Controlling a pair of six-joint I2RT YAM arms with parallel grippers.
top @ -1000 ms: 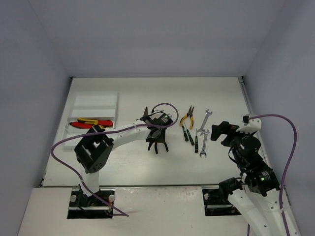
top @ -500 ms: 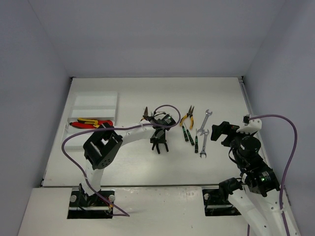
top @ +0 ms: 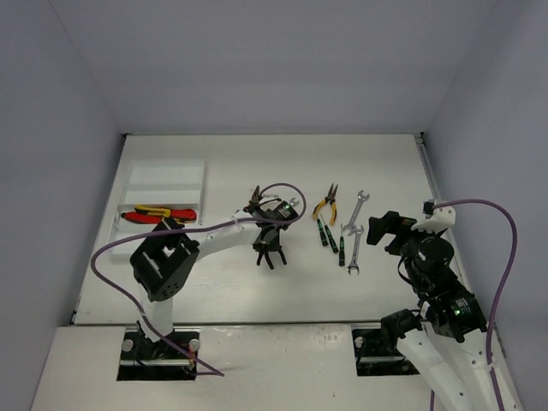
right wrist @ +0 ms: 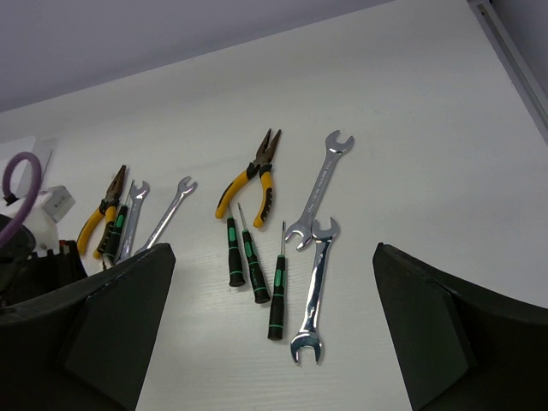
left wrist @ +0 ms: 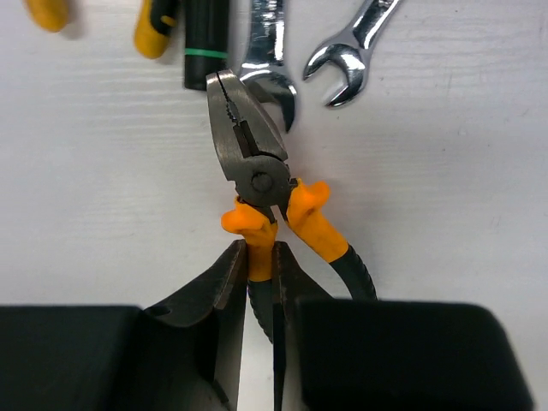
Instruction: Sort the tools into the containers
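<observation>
Top view: the white organiser tray (top: 167,180) lies at the far left of the tabletop (top: 214,287), with the red and yellow cutters (top: 158,214) in one of its nearer compartments. The left arm (top: 227,233) reaches to mid-tabletop, and the left end effector (top: 267,255) points down there, hiding what it grips. Just beyond it lie dark-nosed pliers (top: 254,201). Further right are the long-nose pliers (top: 325,207) with yellow handles, 3 screwdrivers (top: 331,238) and 2 wrenches (top: 357,210). The right end effector (top: 385,229) hangs just right of them.

Left wrist view: the left end effector's fingers (left wrist: 224,282) are pinched narrow on 1 handle of the orange-handled pliers (left wrist: 257,167); the other handle juts free to the right. The pliers' nose points away, its tip just beside 2 other wrenches (left wrist: 272,60) and a green-ringed screwdriver (left wrist: 205,38). Whether the pliers are off the tabletop I cannot tell.

Right wrist view: the right end effector's fingers (right wrist: 116,321) stand wide apart, holding nothing, with the long-nose pliers, 3 screwdrivers and 2 wrenches lying close together between and beyond them.
</observation>
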